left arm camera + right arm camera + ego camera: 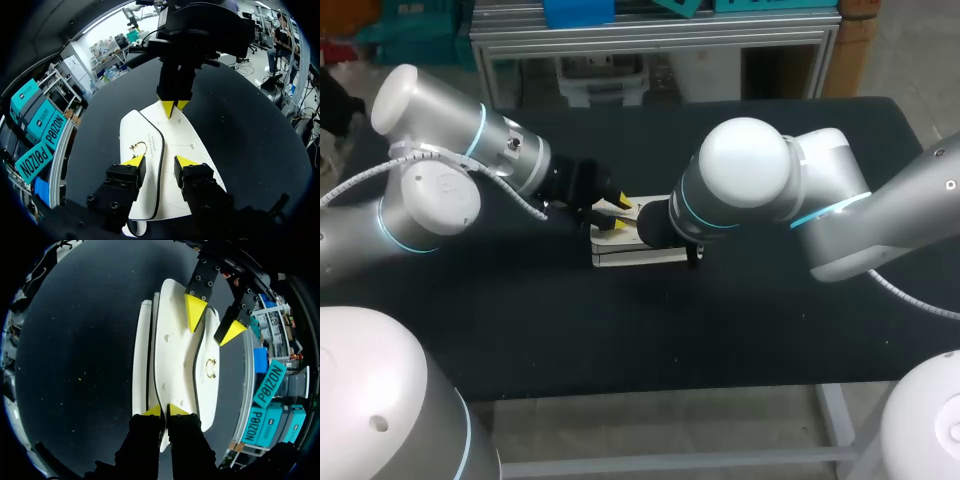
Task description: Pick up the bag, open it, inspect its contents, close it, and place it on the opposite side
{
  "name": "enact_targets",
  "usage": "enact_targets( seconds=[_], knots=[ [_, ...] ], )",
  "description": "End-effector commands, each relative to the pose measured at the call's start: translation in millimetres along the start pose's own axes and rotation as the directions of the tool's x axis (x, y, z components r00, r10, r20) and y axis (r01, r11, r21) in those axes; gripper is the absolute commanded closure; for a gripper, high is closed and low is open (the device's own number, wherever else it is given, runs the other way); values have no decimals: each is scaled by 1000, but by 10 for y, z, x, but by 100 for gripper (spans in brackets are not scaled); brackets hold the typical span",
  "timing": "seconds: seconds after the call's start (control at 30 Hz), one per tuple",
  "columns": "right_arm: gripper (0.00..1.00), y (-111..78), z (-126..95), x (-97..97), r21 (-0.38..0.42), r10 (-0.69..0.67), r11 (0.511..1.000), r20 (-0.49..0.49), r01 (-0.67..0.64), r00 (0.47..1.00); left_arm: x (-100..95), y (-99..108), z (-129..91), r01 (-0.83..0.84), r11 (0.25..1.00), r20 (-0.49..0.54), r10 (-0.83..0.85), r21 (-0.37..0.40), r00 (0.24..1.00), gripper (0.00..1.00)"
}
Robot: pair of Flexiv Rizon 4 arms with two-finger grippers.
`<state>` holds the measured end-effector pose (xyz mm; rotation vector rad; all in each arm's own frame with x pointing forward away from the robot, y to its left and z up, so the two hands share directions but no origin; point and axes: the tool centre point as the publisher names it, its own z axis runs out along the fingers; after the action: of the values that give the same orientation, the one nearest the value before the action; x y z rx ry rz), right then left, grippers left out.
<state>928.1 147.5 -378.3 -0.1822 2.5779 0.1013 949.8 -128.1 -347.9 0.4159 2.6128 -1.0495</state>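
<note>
Bag point(632, 258): white, lying flat on the black table point(520, 330), centre of the head frame, a little above the middle. A black-trimmed edge point(161, 165) runs along its upper face, with a gold clasp ring point(139, 146) just beside it.

Right gripper point(165, 411): tips nearly together, pinching one end edge of the bag, with a thin layer between the pads.

Left gripper point(159, 161): fingers wide, over the opposite end, one tip on either side of the trimmed edge. Cannot tell whether they touch the bag. The ring sits just ahead of one finger.

Step in hand, as judged: opening the bag, not yet begun.

Notes for doing it well:
- Keep the right pinch firm as the anchor.
- Lower the left gripper so that one finger slips under the trimmed edge near the ring, and close on the top layer only.
- Lift in a slow arc away from the anchor.

Risks: catching both layers at once; dragging the bag over the table; pulling it out of the right pinch. Cannot tell whether the clasp is fastened, so expect some resistance at first.
</note>
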Motion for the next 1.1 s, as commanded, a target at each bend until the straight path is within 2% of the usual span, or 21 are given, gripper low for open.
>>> enact_targets(
  seconds=[0.03,0.07,0.13,0.17,0.23,0.27,0.5,0.63,0.73,0.87,1.1],
  knots=[
    [100,18,25,-2,4,1,1000,1,-1,1000,-12,28,-135,37,999,0,-37,32,999,13],
    [100,20,20,-9,-1,-2,1000,-1,2,1000,-16,20,-154,39,999,-1,-39,35,999,4],
    [100,26,12,-19,-17,-7,1000,-8,7,1000,-26,2,-188,63,997,3,-63,35,998,0],
    [91,30,6,-23,-24,-8,1000,-13,8,1000,-28,-8,-205,63,997,-2,-63,42,998,0],
    [33,43,-17,-26,-35,-14,999,-15,13,1000,-37,-23,-229,81,996,-4,-81,43,997,0],
    [0,51,-36,-26,-36,-16,999,-15,16,1000,-40,-31,-238,82,996,-7,-82,44,997,0],
    [0,71,-186,13,-63,-35,997,-3,35,999,-42,-77,-272,121,992,-17,-121,32,993,0],
    [0,60,-401,6,-105,-37,994,0,37,999,-37,-108,-337,152,988,-29,-151,31,988,0],
    [0,40,-557,-68,-148,-32,989,-9,31,999,-44,-140,-415,194,980,-34,-193,33,981,0],
    [0,-25,-727,-210,-173,28,984,-71,-40,997,-68,-155,-531,312,949,-59,-310,37,949,0],
    [0,-100,-904,-413,-200,112,969,-170,-146,979,-99,-163,-673,517,855,-97,-519,-41,849,0]
  ],
)
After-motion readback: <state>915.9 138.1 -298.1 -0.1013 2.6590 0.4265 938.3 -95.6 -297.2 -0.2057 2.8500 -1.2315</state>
